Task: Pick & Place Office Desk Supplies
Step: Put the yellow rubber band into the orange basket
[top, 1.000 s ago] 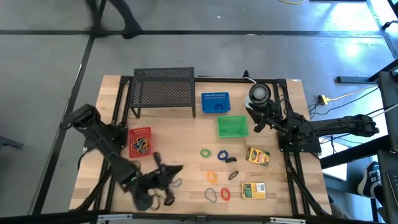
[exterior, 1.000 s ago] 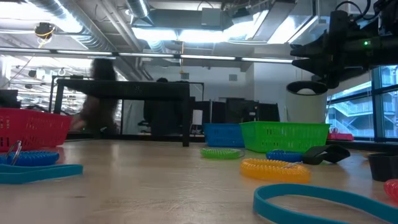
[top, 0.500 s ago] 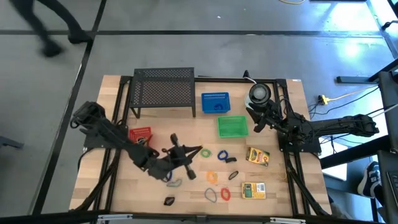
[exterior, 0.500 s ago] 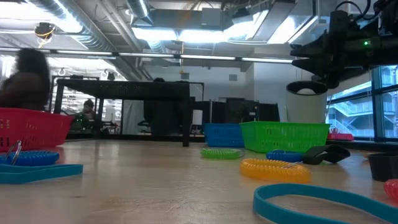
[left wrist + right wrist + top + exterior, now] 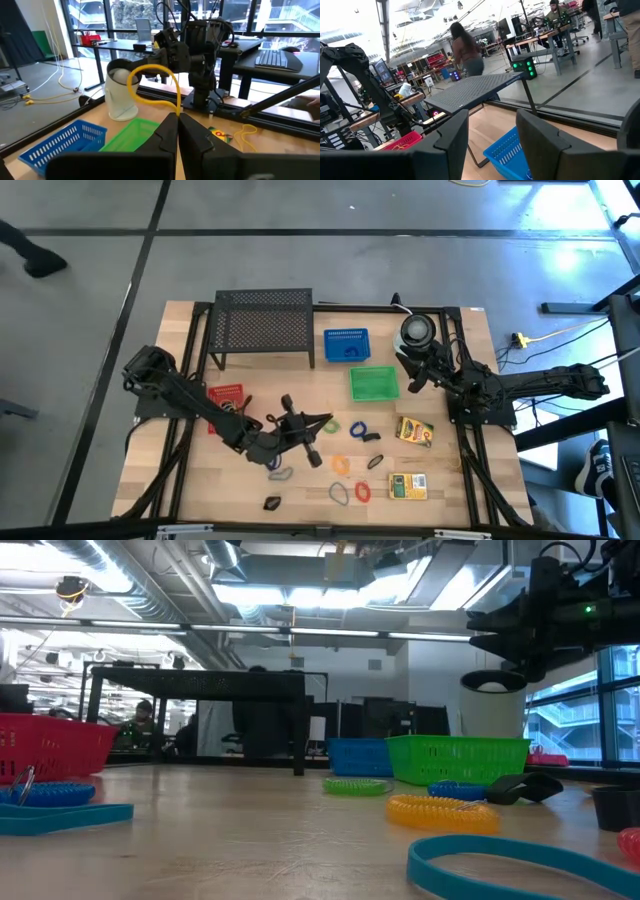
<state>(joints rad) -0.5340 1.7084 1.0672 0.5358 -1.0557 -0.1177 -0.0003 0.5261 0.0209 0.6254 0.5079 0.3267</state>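
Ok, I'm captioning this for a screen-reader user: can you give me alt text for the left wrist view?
The left gripper, shut, pinches a yellow rubber band that loops up above its fingertips. Beyond it on the wooden table sit a green basket and a blue basket, with the right arm at the far edge.

We see bare table (image 5: 300, 380) btwn black mesh rack (image 5: 263, 323) and left arm; blue basket (image 5: 346, 345), green basket (image 5: 374, 383) crowd the right; loose loops (image 5: 345, 466) clutter the front.

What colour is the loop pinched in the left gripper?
Yellow; the loop shows best in the left wrist view, held by the left gripper.
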